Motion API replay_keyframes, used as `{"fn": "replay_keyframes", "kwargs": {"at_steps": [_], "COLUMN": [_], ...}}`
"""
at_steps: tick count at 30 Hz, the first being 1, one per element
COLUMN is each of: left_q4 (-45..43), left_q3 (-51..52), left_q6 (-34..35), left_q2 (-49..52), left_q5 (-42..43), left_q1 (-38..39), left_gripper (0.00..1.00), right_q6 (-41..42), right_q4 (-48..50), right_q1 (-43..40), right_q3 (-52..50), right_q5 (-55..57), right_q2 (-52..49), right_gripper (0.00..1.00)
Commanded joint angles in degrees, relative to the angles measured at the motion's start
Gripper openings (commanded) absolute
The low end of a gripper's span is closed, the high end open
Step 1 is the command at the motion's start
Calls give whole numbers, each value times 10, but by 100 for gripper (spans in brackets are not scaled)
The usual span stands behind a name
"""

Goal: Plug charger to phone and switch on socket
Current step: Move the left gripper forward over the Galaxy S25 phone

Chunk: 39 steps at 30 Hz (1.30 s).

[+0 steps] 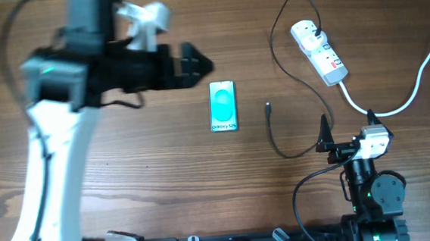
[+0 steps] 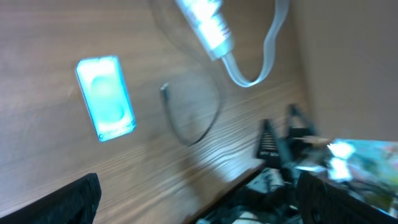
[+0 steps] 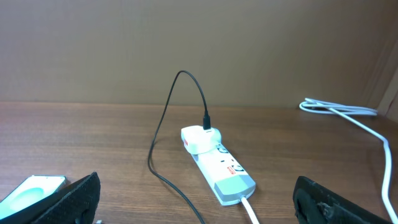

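Phone [image 1: 223, 105] lies flat mid-desk [image 1: 164, 154], screen up. The charger [image 3: 183, 73]'s connector tip [image 1: 267, 108] is loose just to its right, not touching. The white plug head [image 1: 305, 30] is in the socket [image 1: 319, 52] far right, and a thick white cord [image 1: 417, 83] loops away. Wood-grain top, plain brown wall bhd. L arm is raised, left pincer [image 1: 198, 63] up-left of the phone. R arm is folded low, right pincer [image 1: 325, 134] by the cable loop. Both spread wide w/ nothing held.
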<state>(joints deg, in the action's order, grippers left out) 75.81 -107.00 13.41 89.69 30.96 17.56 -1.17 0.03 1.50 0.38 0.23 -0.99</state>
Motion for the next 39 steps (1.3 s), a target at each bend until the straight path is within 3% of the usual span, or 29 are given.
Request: {"fn": "replay_keyframes", "kwargs": {"at_steps": [1, 10, 27, 39], "left_q4": [23, -10, -32, -45], "left_q3": [-8, -8, -8, -6], "left_q6": [103, 128, 132, 138], "left_q2": [58, 197, 219, 288], "left_q5": [-200, -237, -236, -236], "left_q1": [70, 115, 118, 131], "left_gripper": [100, 100, 100, 100], "right_q6": [-2, -2, -2, -2], "right_q4": [3, 3, 3, 3], "right_q1": [-3, -3, -3, -3], "right_q3": [-1, -1, -1, -1], "right_q5": [-2, -2, -2, -2], "right_q2": [2, 2, 2, 2], "right_gripper": [100, 100, 100, 100]}}
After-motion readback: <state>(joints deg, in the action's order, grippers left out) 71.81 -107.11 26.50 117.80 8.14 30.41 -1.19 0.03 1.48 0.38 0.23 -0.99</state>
